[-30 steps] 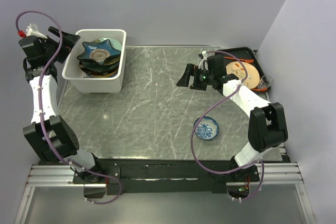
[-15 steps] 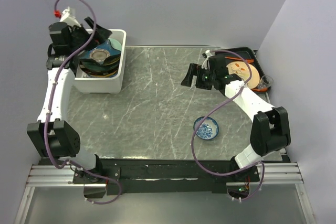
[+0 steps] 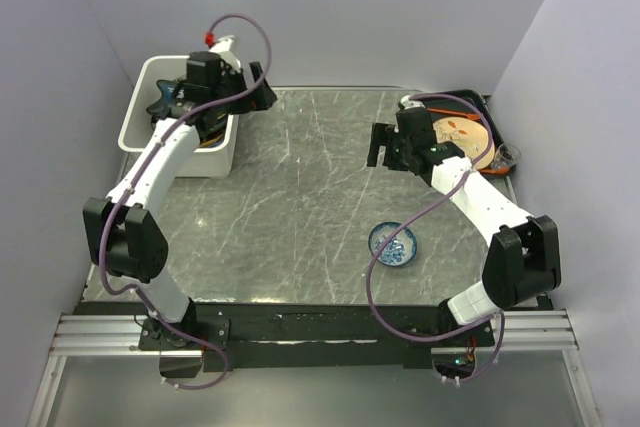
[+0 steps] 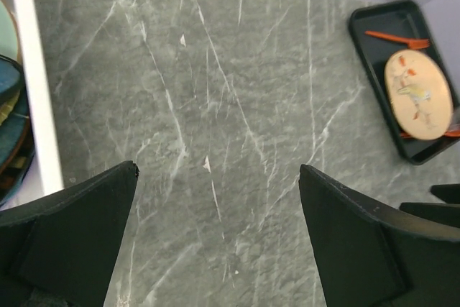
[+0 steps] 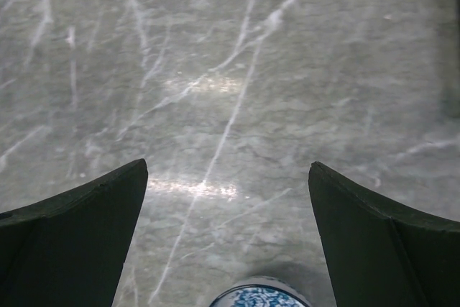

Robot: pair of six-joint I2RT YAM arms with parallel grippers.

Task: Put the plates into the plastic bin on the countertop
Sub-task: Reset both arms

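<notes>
Since only one small plate shows loose on the tabletop (image 3: 300,197), the task reads as nearly done. Step in hand is judged to be clearing the arms. The plates sit stacked inside the bin (image 3: 137,112) at far left, with a dark teal one uppermost as far as visible. The stack is partly hidden by the left arm.

Left end effector (image 4: 218,176): jaws fully apart, nothing between them. It hangs just past the bin's right wall, over bare tabletop.
Right end effector (image 5: 228,174): jaws likewise wide, empty. It sits over the mid-right tabletop, near the tray (image 3: 470,99).

Other items: small blue-patterned plate (image 3: 393,244) at front right; tan plate (image 3: 462,135) on the tray. Only the first is judged part of the job, so leave the tan one.

Recs for the step:
1. Left arm lies across the bin. Raise before swinging, so forearm & cable (image 3: 245,27) clear rim and stack.
2. Keep jaws apart near the bin; no reason to close.
3. Right arm: withdraw high. The small plate shows at the bottom edge of its wrist view, so avoid a low sweep toward base.
4. Confirm the stack sits below the rim. Can't tell from the top view, as the arm blocks it.

Risk: cable loop snagging the rim. Bin looks light and would prob. slide if nudged.
</notes>
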